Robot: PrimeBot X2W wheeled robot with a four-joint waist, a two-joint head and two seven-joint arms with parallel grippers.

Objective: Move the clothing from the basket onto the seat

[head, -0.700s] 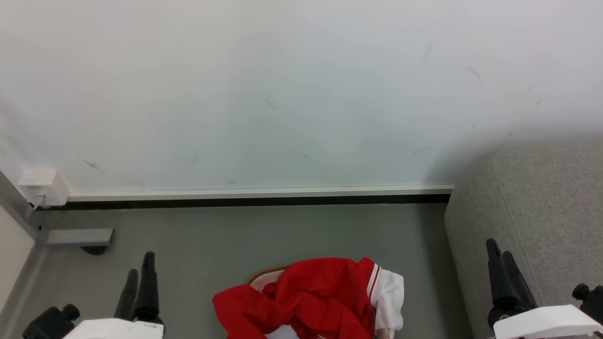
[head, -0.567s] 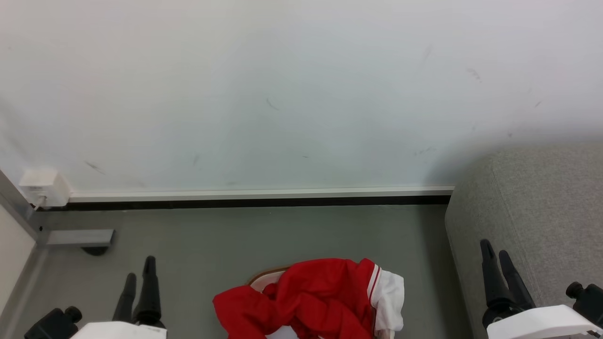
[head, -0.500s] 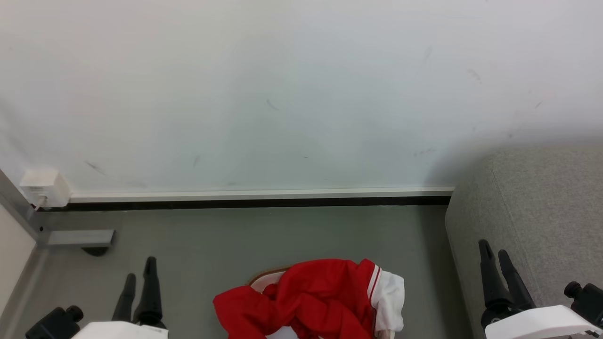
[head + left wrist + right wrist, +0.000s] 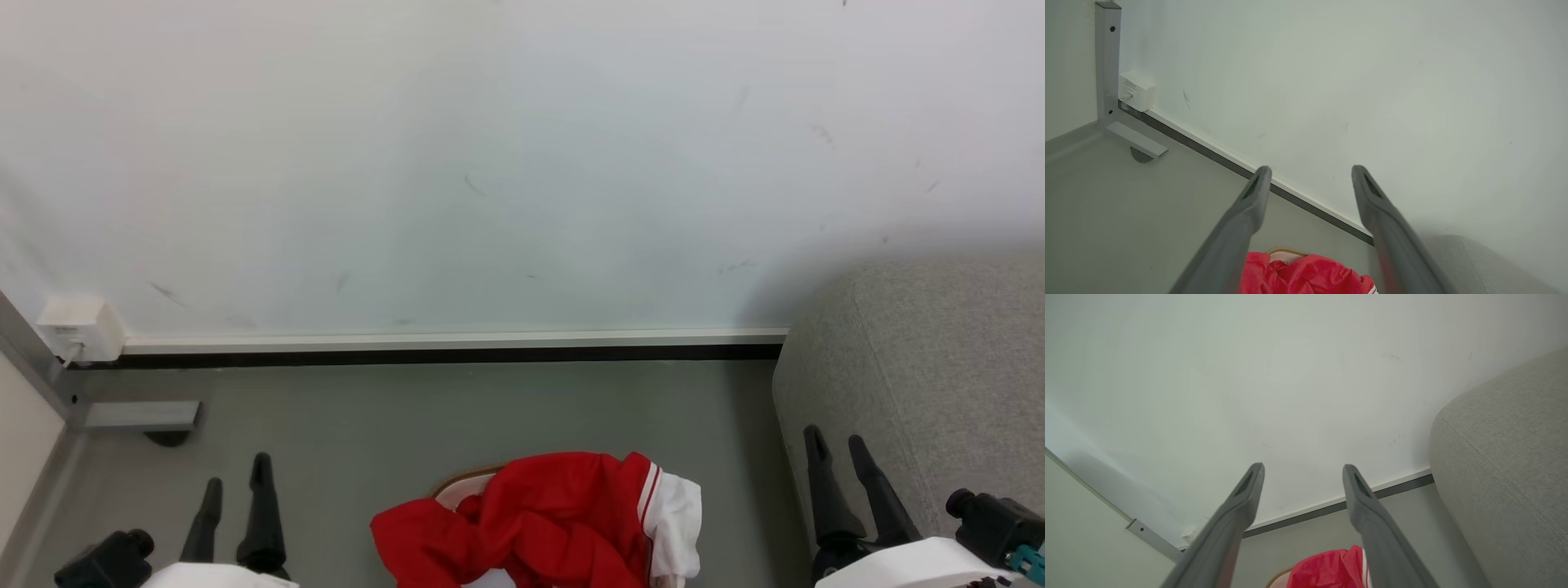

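Both our claws are empty. L claw (image 4: 237,472) sits low left over the floor (image 4: 457,408), fingers parted, nothing btwn them. R claw (image 4: 834,437) sits low right by the near edge of the seat (image 4: 922,367), parted about the same, nothing held.

The clothes (image 4: 539,523) are heaped in the basket (image 4: 459,482) at bottom centre, btwn the two claws. The red bulk spills over the rim on the left, and a white panel (image 4: 678,514) w/ striped trim hangs on the right. A bit of brown rim peeks out behind the heap. The seat is just right of the basket.

We judge the stuff light, soft & floppy. It won't hold its shape and will prob trail or snag on the rim when lifted. A thin single layer could slip out, so we'd pinch a thick bunched fold near the top of the red mound, not the dangling white edge. Pieces may be tangled, so more than one may come up together.
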